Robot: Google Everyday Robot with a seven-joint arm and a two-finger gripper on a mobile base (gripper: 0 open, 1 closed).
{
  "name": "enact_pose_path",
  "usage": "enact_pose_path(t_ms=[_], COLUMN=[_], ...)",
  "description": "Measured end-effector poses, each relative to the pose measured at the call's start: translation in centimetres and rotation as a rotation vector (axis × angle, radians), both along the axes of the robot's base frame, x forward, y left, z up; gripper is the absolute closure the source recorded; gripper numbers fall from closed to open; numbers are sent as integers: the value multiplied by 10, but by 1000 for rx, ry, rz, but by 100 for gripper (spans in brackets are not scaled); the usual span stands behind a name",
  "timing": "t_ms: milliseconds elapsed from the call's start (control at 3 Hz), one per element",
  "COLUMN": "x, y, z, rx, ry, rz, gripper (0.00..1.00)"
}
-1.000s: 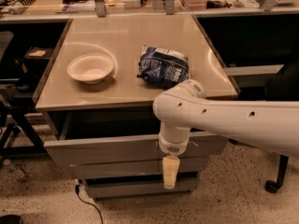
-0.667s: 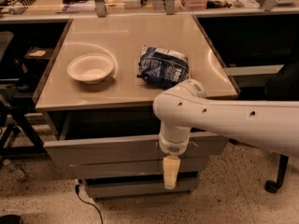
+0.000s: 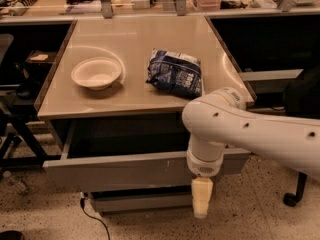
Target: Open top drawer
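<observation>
My gripper [image 3: 201, 199] hangs pointing down at five o'clock, just in front of the top drawer [image 3: 115, 170]; whether it is wide or narrow I cannot tell. The drawer stands pulled out under the table [image 3: 130, 39], toward six o'clock.

The wide grey top drawer [image 3: 115, 170] stands pulled out, interior showing, gripper [image 3: 201, 206] hanging before its front.

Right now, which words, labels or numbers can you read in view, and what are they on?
Crumpled dark blue foil bag: white print, too blurred to read.
Wide grey top drawer, pulled partly out: no text.
Round white bowl: no text.
Pale pincer, pointing down in front of the drawer's right part: no markings.
</observation>
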State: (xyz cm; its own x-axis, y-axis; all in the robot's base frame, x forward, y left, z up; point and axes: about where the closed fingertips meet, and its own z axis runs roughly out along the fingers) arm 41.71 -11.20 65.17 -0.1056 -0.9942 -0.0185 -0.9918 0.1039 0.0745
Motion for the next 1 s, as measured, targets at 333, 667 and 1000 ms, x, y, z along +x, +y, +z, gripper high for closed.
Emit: enact_pose_path(t_ms=[333, 667, 1000], x=[-45, -45, -39], y=[-39, -39, -39], z=[24, 25, 12], rx=[-26, -27, -21], ry=[54, 54, 68], rz=[-12, -11, -21], gripper=[0, 0, 0])
